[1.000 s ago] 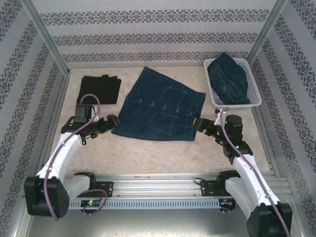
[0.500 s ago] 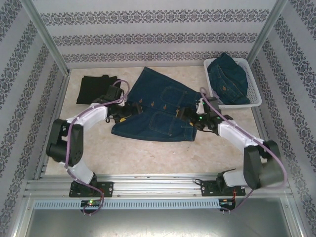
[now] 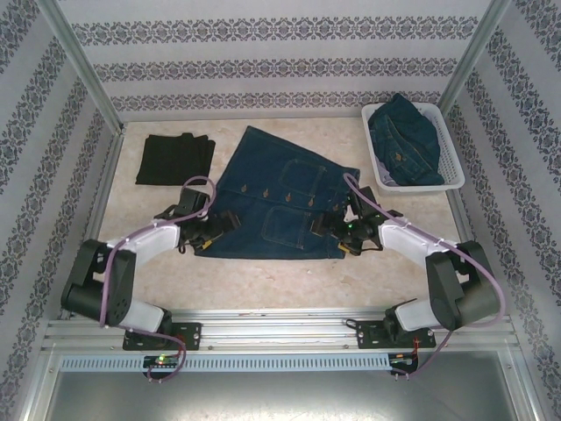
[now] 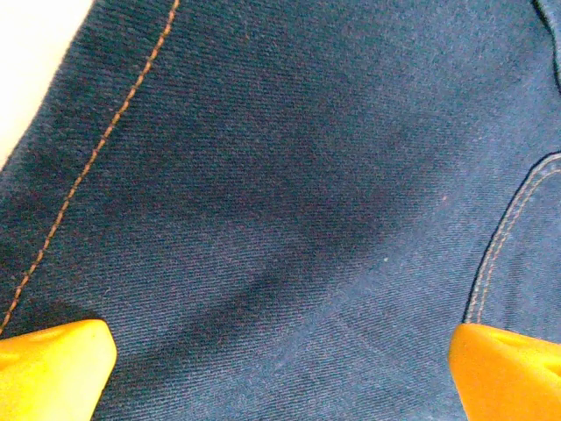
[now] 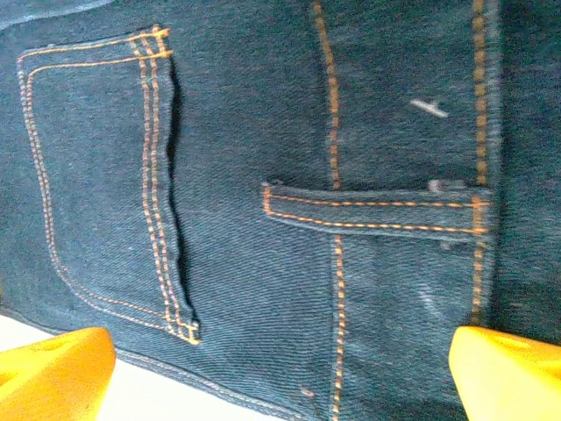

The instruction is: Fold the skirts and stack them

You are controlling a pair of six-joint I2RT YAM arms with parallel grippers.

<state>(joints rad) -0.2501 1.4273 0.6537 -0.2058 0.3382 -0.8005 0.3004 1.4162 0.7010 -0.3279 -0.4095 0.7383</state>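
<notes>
— Left gripper (image 3: 217, 226) and right gripper (image 3: 330, 226): jaws apart, over the near corners of the spread dark blue denim skirt (image 3: 280, 189)?
— Yes. It lies mid-table (image 3: 263, 276), stretching beneath both, each arm equally close.

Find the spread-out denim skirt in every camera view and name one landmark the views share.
Top external: denim skirt, spread flat mid-picture.
Left wrist: denim skirt close up, orange seam at upper left.
Right wrist: denim skirt close up, belt loop at centre.
Shared landmark: pocket stitching, at the right edge in the left wrist view and on the left in the right wrist view.
</notes>
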